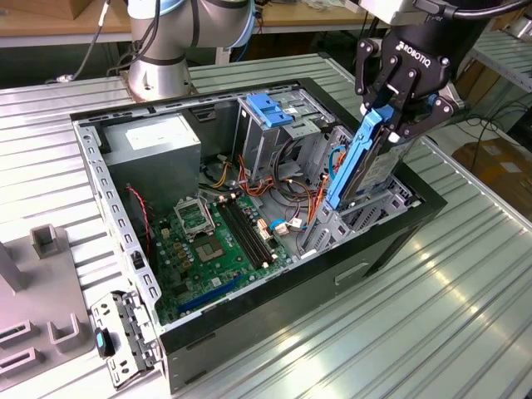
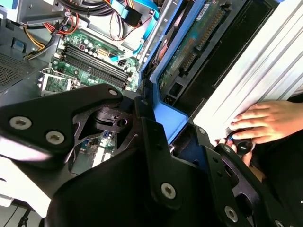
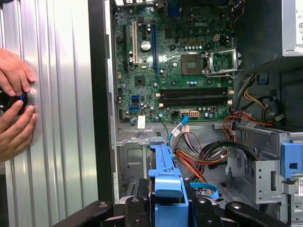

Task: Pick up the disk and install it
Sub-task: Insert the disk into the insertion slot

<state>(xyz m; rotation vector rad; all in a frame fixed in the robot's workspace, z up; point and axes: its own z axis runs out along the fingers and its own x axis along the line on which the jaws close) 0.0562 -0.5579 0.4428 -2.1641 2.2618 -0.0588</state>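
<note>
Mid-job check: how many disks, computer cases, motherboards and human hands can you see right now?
Disk, gripped by the pincer: 1
Computer case, open: 1
Motherboard: 1
Hands, on the table beside the case: 2
Total: 5

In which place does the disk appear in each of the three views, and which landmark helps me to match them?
Exterior view: the disk stands on edge in the pincer, above the open case, at the exterior view's right.
First wrist view: edge-on, blue rail facing the camera, near the pincer.
Second wrist view: its green underside, beyond the pincer.
Shared landmark: the motherboard.
</note>
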